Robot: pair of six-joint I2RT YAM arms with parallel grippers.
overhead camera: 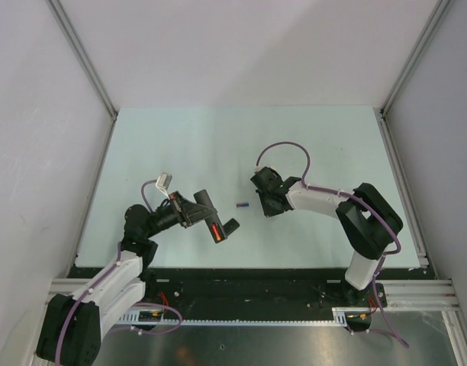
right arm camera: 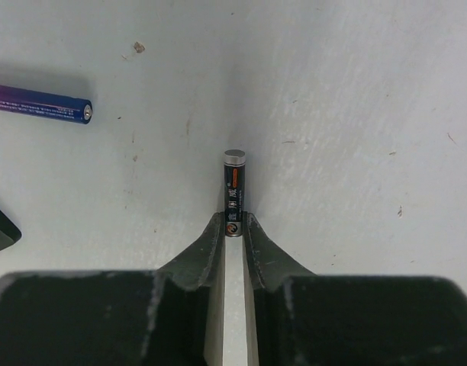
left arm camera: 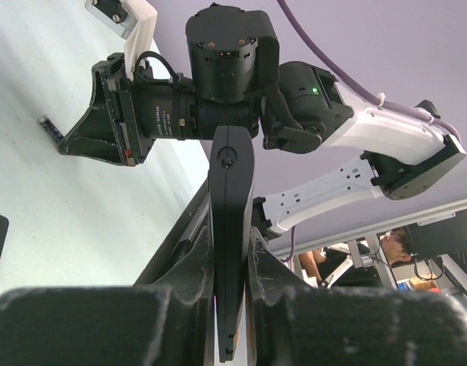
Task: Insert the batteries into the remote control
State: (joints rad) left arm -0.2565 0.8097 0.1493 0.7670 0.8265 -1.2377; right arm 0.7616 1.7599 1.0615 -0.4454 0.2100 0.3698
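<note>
My left gripper (overhead camera: 197, 213) is shut on the remote control (overhead camera: 207, 204), a slim black bar held edge-on between the jaws (left arm camera: 231, 198) above the table. A red battery (overhead camera: 216, 232) sits in the remote's near end. A small black cover piece (overhead camera: 231, 226) lies beside that end. The blue-purple battery (overhead camera: 243, 203) lies loose on the table between the two arms (right arm camera: 43, 104). My right gripper (right arm camera: 233, 226) is low over the table, its fingertips closed on the near end of the dark battery (right arm camera: 233, 191), which sticks out ahead of them.
The pale table (overhead camera: 218, 145) is bounded by grey walls on three sides and a black rail along the near edge (overhead camera: 249, 278). In the left wrist view, the right arm (left arm camera: 218, 84) hangs close behind the remote.
</note>
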